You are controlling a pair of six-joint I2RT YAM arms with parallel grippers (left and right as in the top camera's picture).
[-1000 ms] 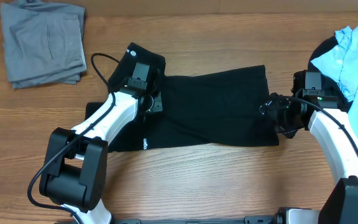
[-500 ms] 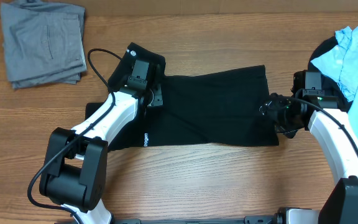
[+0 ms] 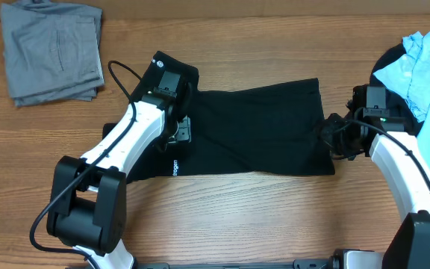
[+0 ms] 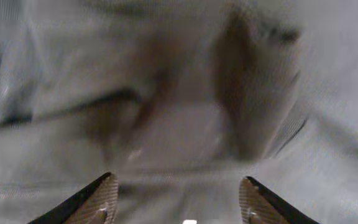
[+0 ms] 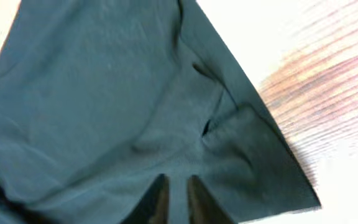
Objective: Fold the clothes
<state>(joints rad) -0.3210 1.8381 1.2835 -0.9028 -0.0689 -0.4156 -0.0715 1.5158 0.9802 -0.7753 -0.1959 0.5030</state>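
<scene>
Two claws work the black shirt [image 3: 260,127], which lies spread across the middle of the surface [image 3: 237,217]. Left claw [image 3: 181,131] hangs over its left part, fingers apart, gripping nothing. Right claw [image 5: 178,196] is pinched together above the shirt's right edge.

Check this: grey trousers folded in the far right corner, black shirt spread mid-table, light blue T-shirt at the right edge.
One error: the grey trousers lie in the far left corner, as the overhead view shows. The black shirt is mid-table and the light blue T-shirt at the right edge.
</scene>
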